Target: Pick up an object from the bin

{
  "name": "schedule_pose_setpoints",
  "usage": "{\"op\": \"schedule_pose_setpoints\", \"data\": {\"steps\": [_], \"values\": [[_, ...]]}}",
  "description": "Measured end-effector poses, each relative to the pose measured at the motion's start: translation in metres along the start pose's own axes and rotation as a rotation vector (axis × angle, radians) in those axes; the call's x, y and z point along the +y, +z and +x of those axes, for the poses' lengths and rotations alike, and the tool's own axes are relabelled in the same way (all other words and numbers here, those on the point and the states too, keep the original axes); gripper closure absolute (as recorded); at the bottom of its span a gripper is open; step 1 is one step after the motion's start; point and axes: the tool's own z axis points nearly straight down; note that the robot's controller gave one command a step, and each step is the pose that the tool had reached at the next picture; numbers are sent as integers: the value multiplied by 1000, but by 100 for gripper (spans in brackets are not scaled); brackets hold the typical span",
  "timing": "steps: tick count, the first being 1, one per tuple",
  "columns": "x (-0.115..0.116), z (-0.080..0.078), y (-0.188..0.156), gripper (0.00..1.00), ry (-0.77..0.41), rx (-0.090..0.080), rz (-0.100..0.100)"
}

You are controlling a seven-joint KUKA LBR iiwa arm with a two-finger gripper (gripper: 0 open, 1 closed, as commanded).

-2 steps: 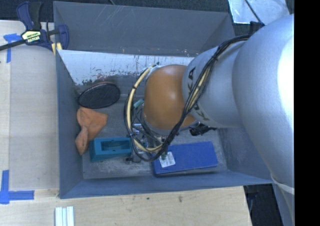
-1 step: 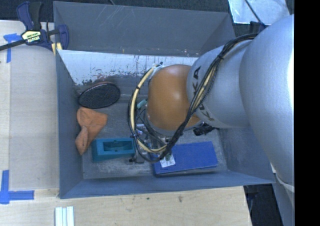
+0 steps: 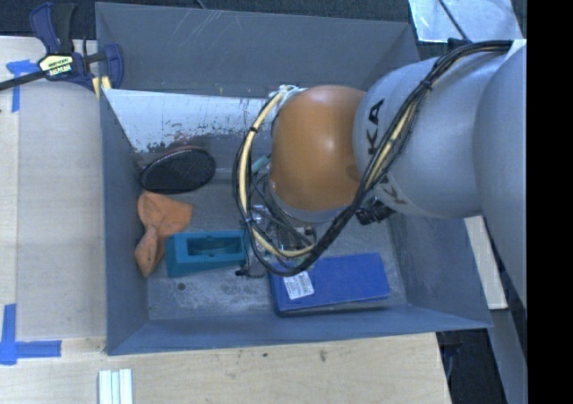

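Observation:
My gripper (image 3: 274, 236) is low in the middle of the bin, mostly hidden under the arm's orange cover. It sits between a teal rectangular block (image 3: 202, 253) on its left and a flat blue box with a white label (image 3: 336, 284) just below and to its right. The block's right end lies close against the gripper; whether they touch cannot be seen. An orange crumpled cloth (image 3: 157, 227) lies left of the block.
A black oval brush-like thing (image 3: 177, 169) rests near the bin's back left wall. The arm and its cables cover the bin's right half. Bare floor shows along the front left.

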Motion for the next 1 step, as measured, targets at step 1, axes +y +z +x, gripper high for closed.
{"op": "schedule_pose_setpoints", "data": {"steps": [1], "values": [[11, -27, -56, 100, 27, -6, -2]]}}
